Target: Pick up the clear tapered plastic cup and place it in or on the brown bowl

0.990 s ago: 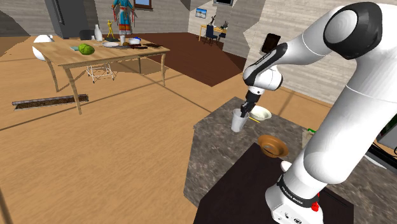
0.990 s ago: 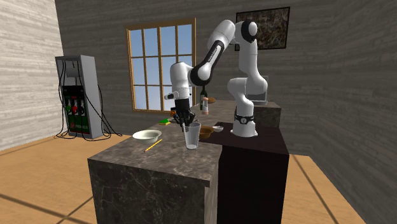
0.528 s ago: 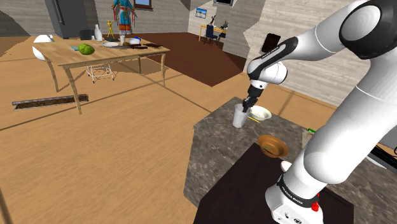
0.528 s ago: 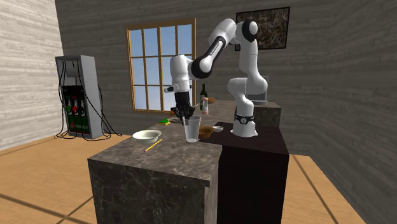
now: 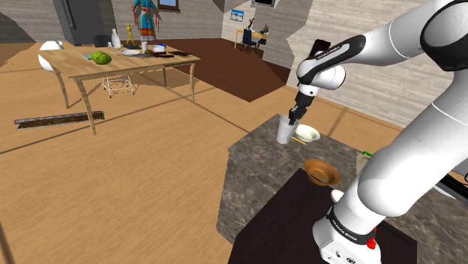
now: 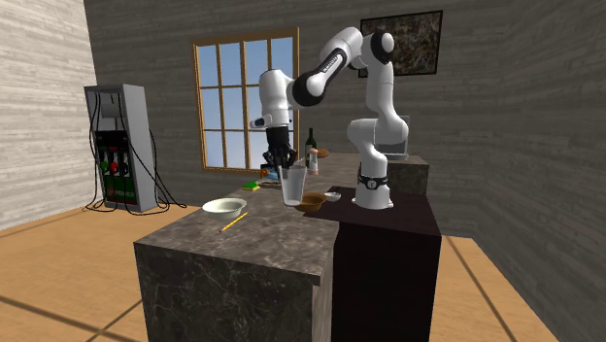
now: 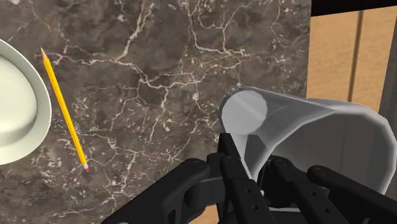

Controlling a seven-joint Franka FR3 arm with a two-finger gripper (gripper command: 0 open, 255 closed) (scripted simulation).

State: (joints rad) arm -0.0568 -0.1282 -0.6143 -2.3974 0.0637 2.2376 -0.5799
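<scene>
The clear tapered cup (image 5: 284,130) (image 6: 293,186) hangs in the air above the dark marble counter (image 5: 262,180), clasped by its rim. My gripper (image 5: 293,120) (image 6: 283,168) is shut on the cup's wall. In the wrist view the cup (image 7: 299,137) lies along the black fingers (image 7: 236,167), its base pointing away from the hand. The brown bowl (image 5: 321,171) (image 6: 313,202) rests on the counter close to the stand, lower than the cup and towards the shoulder view's right of it.
A white bowl (image 5: 306,134) (image 6: 224,205) (image 7: 16,111) and a yellow pencil (image 6: 233,222) (image 7: 63,111) lie on the counter near the cup. A dark bottle (image 6: 311,153) stands behind. The counter's edge (image 7: 310,57) drops to the wooden floor.
The gripper has risen with the cup, lifting it off the counter over the last second. Bowl and pencil have not moved.
</scene>
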